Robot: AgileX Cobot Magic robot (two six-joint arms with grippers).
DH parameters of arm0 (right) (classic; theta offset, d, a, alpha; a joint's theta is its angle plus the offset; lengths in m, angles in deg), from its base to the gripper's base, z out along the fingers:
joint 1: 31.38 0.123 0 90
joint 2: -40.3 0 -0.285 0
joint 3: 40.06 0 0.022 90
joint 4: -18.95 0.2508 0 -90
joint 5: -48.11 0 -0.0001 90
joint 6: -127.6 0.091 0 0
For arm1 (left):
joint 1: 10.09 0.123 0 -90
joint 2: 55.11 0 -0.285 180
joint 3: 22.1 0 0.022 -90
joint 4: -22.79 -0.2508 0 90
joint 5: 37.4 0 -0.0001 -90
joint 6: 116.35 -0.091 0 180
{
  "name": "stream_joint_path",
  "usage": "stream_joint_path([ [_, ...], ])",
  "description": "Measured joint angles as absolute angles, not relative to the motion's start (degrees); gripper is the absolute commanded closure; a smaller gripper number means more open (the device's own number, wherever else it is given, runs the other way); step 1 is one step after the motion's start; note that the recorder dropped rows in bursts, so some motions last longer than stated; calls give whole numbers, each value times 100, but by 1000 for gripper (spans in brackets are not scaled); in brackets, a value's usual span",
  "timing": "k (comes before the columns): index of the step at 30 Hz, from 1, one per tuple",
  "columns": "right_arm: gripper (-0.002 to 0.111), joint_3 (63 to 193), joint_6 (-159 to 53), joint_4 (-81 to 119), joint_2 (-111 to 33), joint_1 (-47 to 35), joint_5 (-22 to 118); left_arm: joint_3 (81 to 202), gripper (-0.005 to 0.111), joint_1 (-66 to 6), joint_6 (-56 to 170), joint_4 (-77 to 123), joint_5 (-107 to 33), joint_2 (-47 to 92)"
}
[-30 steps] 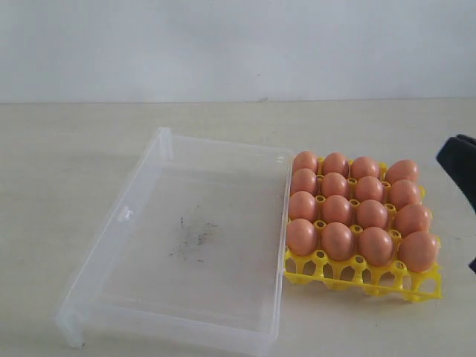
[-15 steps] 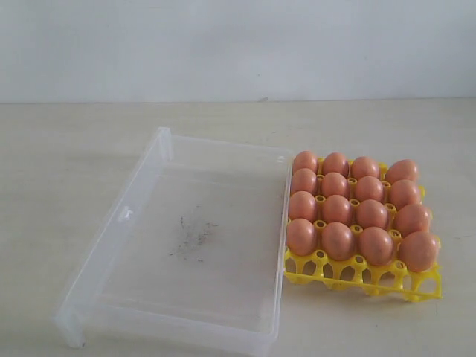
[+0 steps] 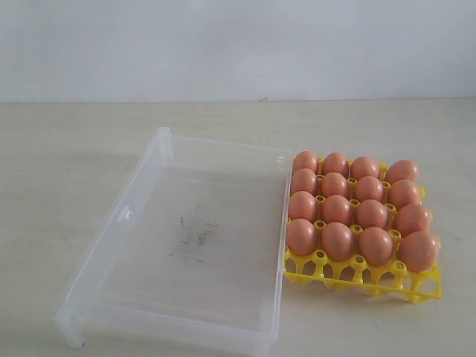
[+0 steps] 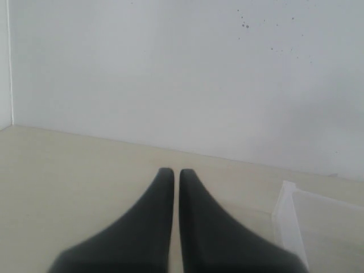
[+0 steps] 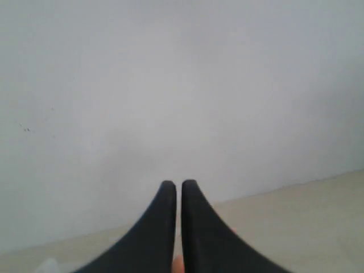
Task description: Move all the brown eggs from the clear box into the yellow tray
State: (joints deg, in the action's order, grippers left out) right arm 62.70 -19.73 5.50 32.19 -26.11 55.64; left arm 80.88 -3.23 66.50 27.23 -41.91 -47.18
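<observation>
Several brown eggs (image 3: 337, 210) fill all but the front row of the yellow tray (image 3: 362, 277) on the right of the table. The clear box (image 3: 126, 216) lies just left of it, touching it, with only dark smudges on its floor. Neither arm shows in the exterior view. My left gripper (image 4: 171, 170) is shut with nothing in it, pointing at the wall, with a corner of the clear box (image 4: 287, 211) off to one side. My right gripper (image 5: 174, 182) is shut and holds nothing, raised toward the wall; an orange-brown sliver of an egg (image 5: 178, 264) peeks between its fingers lower down.
A pale wall (image 3: 238, 44) runs along the back edge of the beige table (image 3: 74, 141). The table's bare surface stretches behind and to the left of the box.
My right gripper, seen at the right edge of the exterior view one second ago, has pulled out of that view. Eggs, tray and box have not moved.
</observation>
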Motion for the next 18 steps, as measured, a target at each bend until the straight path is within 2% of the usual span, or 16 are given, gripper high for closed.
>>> stream_joint_path([
  [5,107,6270,-999,401,3232,-2611,7107,8088,103,-323,6650,2723,-4191,-4718],
  [8,107,6270,-1329,454,3232,-2611,7508,8088,103,-323,6650,2723,-4191,-4718],
  [13,107,6270,-4182,1937,3232,-2611,5918,8088,103,-323,6650,2723,-4191,-4718],
  [18,107,6270,-4840,1791,3232,-2611,4663,8088,103,-323,6650,2723,-4191,-4718],
])
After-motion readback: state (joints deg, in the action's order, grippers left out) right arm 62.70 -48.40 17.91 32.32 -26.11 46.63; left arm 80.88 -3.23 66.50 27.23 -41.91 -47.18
